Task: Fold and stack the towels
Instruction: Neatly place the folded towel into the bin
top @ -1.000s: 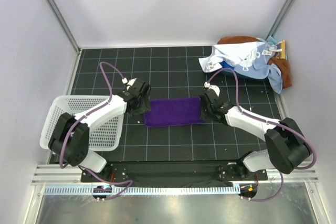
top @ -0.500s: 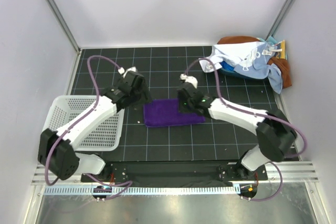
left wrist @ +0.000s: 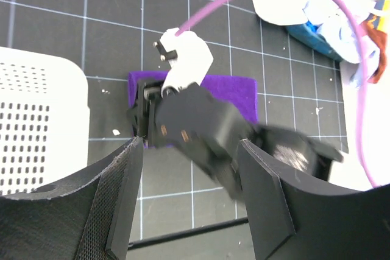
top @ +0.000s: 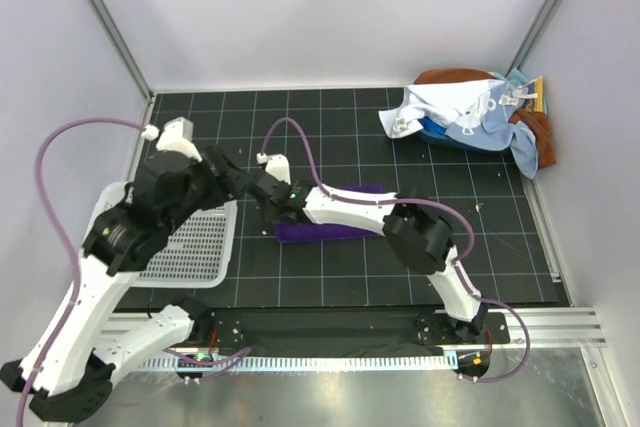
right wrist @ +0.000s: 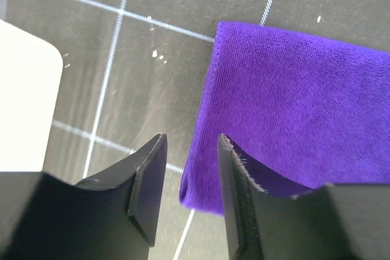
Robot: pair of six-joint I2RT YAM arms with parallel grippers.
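Observation:
A dark purple towel [top: 340, 232] lies flat mid-table, partly hidden under my right arm. My right gripper [top: 272, 215] is open just above the towel's left edge. In the right wrist view its fingers [right wrist: 143, 181] stand apart around that edge [right wrist: 210, 150] of the towel [right wrist: 304, 101] and hold nothing. My left gripper [top: 238, 175] is raised high, open and empty [left wrist: 189, 211]. It looks down on the right wrist and the purple towel [left wrist: 237, 92]. White, light blue and rust-brown towels [top: 465, 112] lie heaped at the back right.
A white slotted basket [top: 190, 247] stands at the left, under my left arm; its corner shows in the wrist views [left wrist: 36, 120] [right wrist: 24, 89]. The towel heap's edge shows in the left wrist view [left wrist: 329, 10]. Grey walls enclose the black gridded mat [top: 330, 137].
My right arm has swept left across the purple towel to its left edge. My left arm has lifted off the towel, up and back over the basket.

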